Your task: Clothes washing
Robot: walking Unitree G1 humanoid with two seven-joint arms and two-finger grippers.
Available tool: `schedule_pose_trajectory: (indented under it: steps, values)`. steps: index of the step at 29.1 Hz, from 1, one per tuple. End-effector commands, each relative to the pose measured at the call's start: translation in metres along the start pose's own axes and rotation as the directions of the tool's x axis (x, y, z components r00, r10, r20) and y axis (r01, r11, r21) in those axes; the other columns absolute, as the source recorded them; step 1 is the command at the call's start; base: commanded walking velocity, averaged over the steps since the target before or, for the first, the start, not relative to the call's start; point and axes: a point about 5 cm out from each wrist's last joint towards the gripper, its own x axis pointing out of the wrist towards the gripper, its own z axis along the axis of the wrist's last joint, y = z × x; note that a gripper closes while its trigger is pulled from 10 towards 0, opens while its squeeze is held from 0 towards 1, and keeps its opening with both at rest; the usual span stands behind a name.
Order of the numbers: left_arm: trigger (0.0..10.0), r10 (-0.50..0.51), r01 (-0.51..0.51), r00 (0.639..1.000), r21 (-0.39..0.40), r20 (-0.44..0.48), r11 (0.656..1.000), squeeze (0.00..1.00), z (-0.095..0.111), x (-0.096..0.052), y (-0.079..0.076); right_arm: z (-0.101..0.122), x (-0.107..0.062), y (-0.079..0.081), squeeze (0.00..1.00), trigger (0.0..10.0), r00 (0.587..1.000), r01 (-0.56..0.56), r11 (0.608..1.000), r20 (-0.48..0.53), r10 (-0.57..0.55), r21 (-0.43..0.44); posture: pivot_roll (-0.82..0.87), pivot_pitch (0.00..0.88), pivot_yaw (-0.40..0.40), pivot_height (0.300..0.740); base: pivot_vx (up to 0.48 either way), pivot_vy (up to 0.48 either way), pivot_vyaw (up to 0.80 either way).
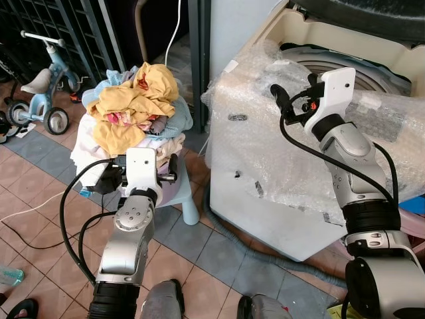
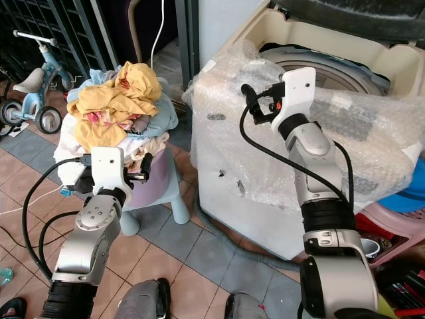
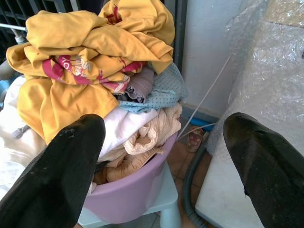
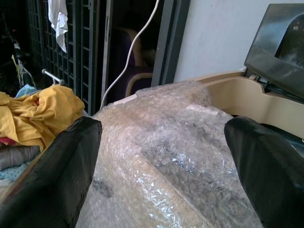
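Observation:
A heap of clothes (image 1: 136, 100) topped by a yellow garment (image 3: 95, 42) fills a purple basin (image 3: 133, 199) that stands on a pale blue stool (image 1: 187, 199). My left gripper (image 3: 164, 128) is open, low in front of the basin and level with its rim, with nothing between its fingers. To the right stands a top-loading washing machine (image 1: 265, 179) wrapped in bubble wrap, its lid raised and the drum opening (image 1: 345, 66) visible. My right gripper (image 1: 294, 93) hovers open above the machine's wrapped top, holding nothing.
A child's tricycle (image 1: 43, 93) and a dark metal gate (image 1: 66, 33) stand at the far left. A white cable (image 1: 174, 30) hangs behind the clothes. A grey hose (image 1: 239, 236) lies on the tiled floor at the machine's base. A blue tub (image 2: 408, 193) sits at the right.

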Motion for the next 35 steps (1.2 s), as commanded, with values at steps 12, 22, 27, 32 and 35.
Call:
schedule_pose_trajectory:
  steps: [12,22,27,32,35]
  values:
    - [10.0,0.043,-0.044,0.999,-0.029,-0.017,0.999,0.0,-0.014,-0.016,0.009,-0.024,-0.059,0.032,0.0,10.0,0.988,0.15,0.988,-0.031,-0.151,-0.034,-0.03,0.072,0.033,0.74,0.0,0.0,0.0]
    - [10.0,0.033,-0.035,0.999,-0.055,-0.032,0.998,0.0,-0.015,-0.014,0.002,-0.027,-0.068,0.056,0.0,10.0,0.986,0.154,0.988,-0.066,-0.153,0.006,-0.04,0.083,0.025,0.74,0.0,0.0,0.0]
    - [10.0,0.051,-0.054,0.998,-0.061,-0.047,0.997,0.0,-0.02,-0.019,0.006,-0.031,-0.075,0.058,0.0,10.0,0.982,0.171,0.985,-0.088,-0.17,0.006,-0.03,0.104,0.019,0.74,0.0,0.0,0.0]
    - [10.0,0.051,-0.054,0.998,-0.06,-0.046,0.997,0.0,-0.018,-0.018,0.006,-0.03,-0.074,0.069,0.0,10.0,0.986,0.14,0.99,-0.085,-0.14,-0.013,-0.04,0.108,0.023,0.74,0.0,0.173,0.41]
    - [10.0,0.044,-0.047,0.998,-0.061,-0.045,0.997,0.0,-0.018,-0.016,0.004,-0.028,-0.072,0.07,0.0,10.0,0.987,0.137,0.991,-0.082,-0.137,-0.01,-0.04,0.108,0.024,0.74,0.0,0.308,0.8]
